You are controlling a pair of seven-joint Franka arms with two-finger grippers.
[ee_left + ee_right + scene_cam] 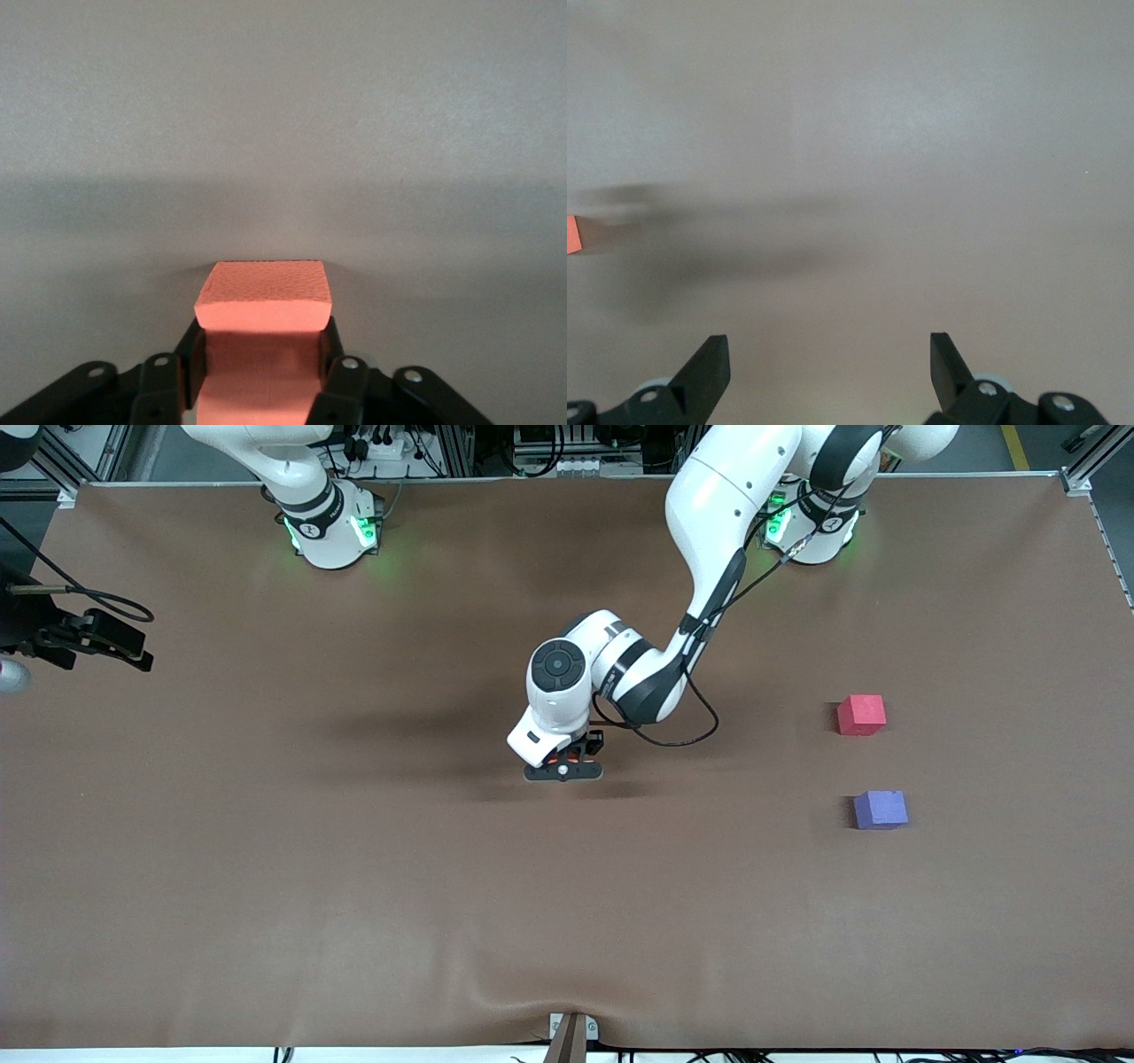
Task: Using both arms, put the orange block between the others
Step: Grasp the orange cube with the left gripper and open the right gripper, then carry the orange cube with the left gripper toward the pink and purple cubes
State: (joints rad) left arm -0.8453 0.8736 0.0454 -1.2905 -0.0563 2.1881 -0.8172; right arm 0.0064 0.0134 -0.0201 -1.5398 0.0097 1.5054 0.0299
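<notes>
My left gripper [261,376] squeezes the small soft orange foam cube [264,297] by its sides, well apart from the pinkish-red foam cube [861,715]. It looks light. My right gripper [830,367] waits, wide open.

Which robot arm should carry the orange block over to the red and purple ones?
The left arm. Its left claw is already shut on the orange block, mid-table. The right claw waits open at the right arm's end, away from the red cube and purple cube.

The orange block [264,297] looked matt, finely pitted, perhaps foam; the bench [266,868] cover was dull brown with slight wrinkles; arm shells [718,505] were glossy white.
</notes>
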